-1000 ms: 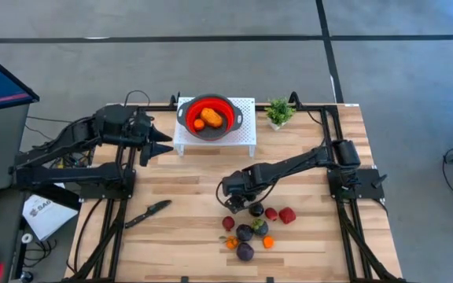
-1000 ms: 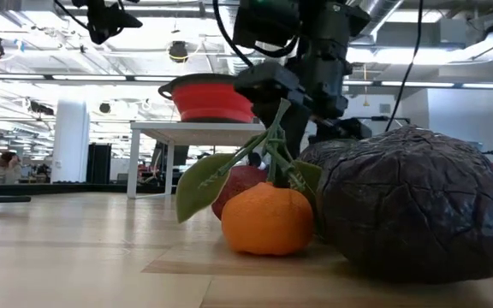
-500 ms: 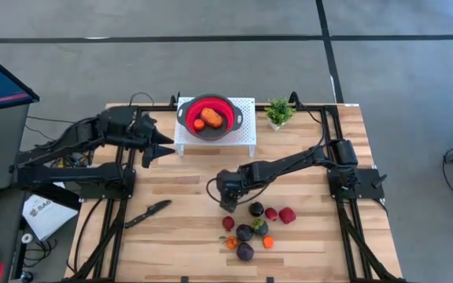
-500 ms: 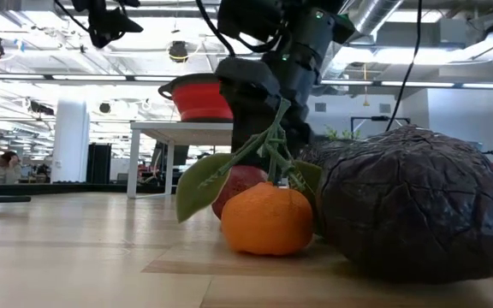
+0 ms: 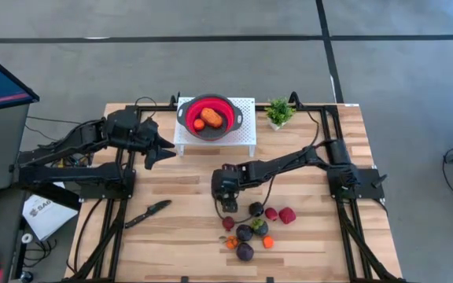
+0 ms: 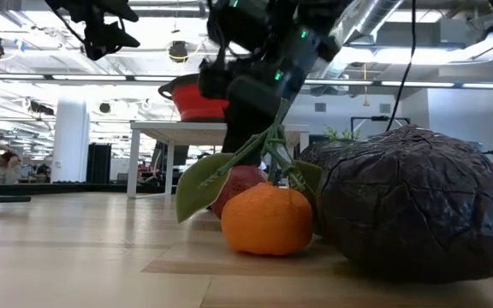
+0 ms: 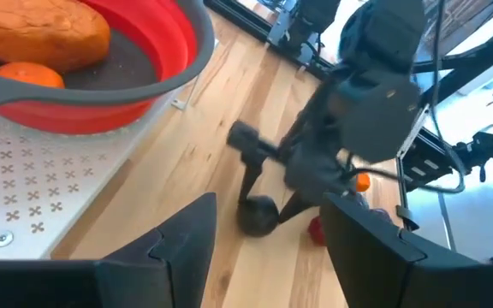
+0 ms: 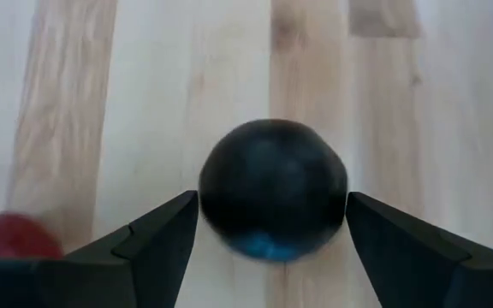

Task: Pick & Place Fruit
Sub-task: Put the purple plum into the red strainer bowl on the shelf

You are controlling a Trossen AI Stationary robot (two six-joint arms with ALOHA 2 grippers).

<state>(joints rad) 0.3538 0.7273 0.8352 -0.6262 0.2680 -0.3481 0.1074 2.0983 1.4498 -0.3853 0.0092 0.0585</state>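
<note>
My right gripper (image 5: 226, 206) reaches over the table's middle, left of the loose fruit (image 5: 250, 229), and is part open around a dark round fruit (image 8: 272, 188), which also shows in the left wrist view (image 7: 257, 216). A red fruit (image 8: 7, 235) lies close beside it. The red bowl (image 5: 225, 104) stands on a white stand (image 5: 246, 135) at the back and holds two orange pieces (image 7: 45, 30). My left gripper (image 7: 268, 248) hovers open off the stand's left front corner, holding nothing. My right gripper has the dark round fruit between its two open fingers, not gripped, one fingertip (image 8: 178, 222) at each of its opposite sides (image 8: 216, 192). The fingers slant down at it from the table's right. Whether the fruit touches the table or hangs just clear, I cannot tell.
A black knife (image 5: 148, 212) lies on the left front of the table. A small potted plant (image 5: 280, 112) stands right of the stand. In the low view an orange with leaves (image 6: 268, 218) and a large dark purple fruit (image 6: 409, 201) fill the foreground.
My right gripper has gone toward the table's left edge, its wrist rolling by about a quarter turn, with the dark fruit between the fingers. My left gripper has sunk slightly beside the stand. The loose fruit has stayed put.
</note>
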